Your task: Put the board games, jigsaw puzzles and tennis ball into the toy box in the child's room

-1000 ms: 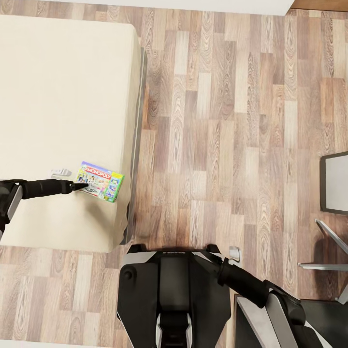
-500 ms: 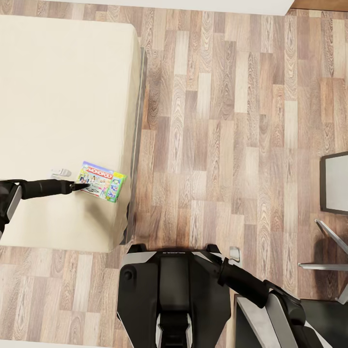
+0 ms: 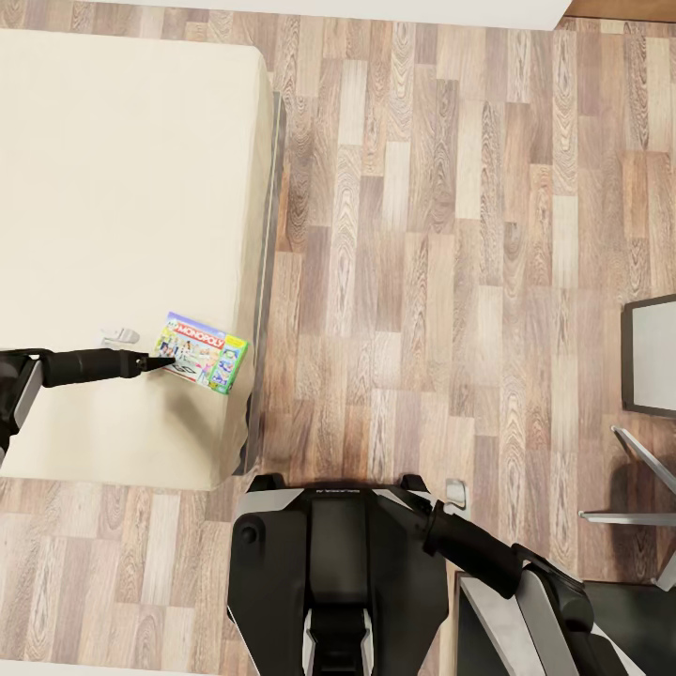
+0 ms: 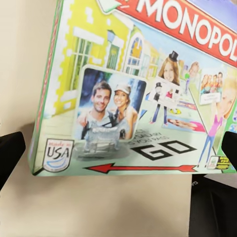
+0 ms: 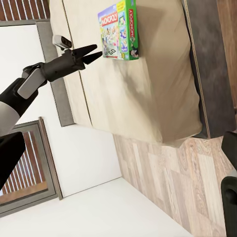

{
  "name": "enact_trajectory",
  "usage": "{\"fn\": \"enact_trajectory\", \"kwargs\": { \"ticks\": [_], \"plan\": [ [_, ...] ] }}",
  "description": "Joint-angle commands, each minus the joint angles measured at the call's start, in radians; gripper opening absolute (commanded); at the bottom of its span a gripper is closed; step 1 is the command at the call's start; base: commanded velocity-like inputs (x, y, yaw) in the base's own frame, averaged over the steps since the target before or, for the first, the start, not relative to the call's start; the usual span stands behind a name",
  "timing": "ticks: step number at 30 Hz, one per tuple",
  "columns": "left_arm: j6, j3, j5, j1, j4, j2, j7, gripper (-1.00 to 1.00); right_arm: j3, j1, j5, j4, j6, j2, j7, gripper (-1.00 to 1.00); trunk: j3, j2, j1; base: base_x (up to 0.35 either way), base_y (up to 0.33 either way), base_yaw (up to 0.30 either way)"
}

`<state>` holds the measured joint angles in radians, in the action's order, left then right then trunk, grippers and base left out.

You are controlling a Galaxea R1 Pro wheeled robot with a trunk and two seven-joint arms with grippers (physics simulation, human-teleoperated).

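At lower left of the head view, the Monopoly box [image 3: 201, 352] lies flat near the bed [image 3: 113, 188] corner, seemingly light, rigid and slick, best pinched at its near edge, which the left gripper [image 3: 161, 361], fingers parted and empty, straddles.

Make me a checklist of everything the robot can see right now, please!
Surface: cream bed, grey frame edge.
Job's things: Monopoly box lies flat near the bed's edge.
Clutter: nothing seen.
Grippers: left gripper open, fingertips at the box's near edge; right gripper empty.
Cables: nothing seen.
Surroundings: wood-plank floor; grey-framed furniture at the right.
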<state>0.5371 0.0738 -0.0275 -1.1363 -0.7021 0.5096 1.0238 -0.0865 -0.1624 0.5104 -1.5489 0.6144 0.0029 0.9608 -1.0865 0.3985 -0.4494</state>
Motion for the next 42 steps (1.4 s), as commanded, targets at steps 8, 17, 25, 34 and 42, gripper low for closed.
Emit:
{"fn": "enact_trajectory", "kwargs": {
  "ticks": [8, 17, 25, 34, 42],
  "plan": [
    [0.008, 0.003, -0.003, 0.0, 0.0, -0.001, 0.005, 1.0, -0.001, 0.0, 0.005, 0.0, 0.007, 0.0, 0.001, 1.0, -0.001, 0.002, -0.001, 0.0, 0.0, 0.0],
    [0.007, 0.003, -0.003, 0.0, -0.001, 0.006, 0.005, 1.0, -0.001, 0.0, 0.005, 0.0, 0.007, 0.001, 0.001, 1.0, -0.001, 0.002, -0.001, 0.0, 0.0, 0.0],
    [0.009, 0.006, -0.002, -0.002, -0.003, 0.044, 0.004, 1.0, -0.001, 0.0, 0.003, 0.001, 0.005, 0.002, -0.001, 1.0, -0.001, 0.002, -0.001, 0.0, 0.0, 0.0],
    [0.009, 0.009, -0.002, -0.002, -0.007, 0.072, 0.002, 1.0, -0.002, 0.0, -0.001, 0.001, 0.004, 0.003, -0.002, 1.0, -0.001, 0.002, -0.001, 0.0, 0.0, 0.0],
    [0.014, 0.018, 0.011, -0.002, -0.008, 0.141, 0.03, 1.0, -0.002, 0.0, -0.004, 0.001, 0.003, 0.004, -0.009, 1.0, -0.001, 0.002, -0.001, 0.0, 0.0, 0.0]
  ]
}}
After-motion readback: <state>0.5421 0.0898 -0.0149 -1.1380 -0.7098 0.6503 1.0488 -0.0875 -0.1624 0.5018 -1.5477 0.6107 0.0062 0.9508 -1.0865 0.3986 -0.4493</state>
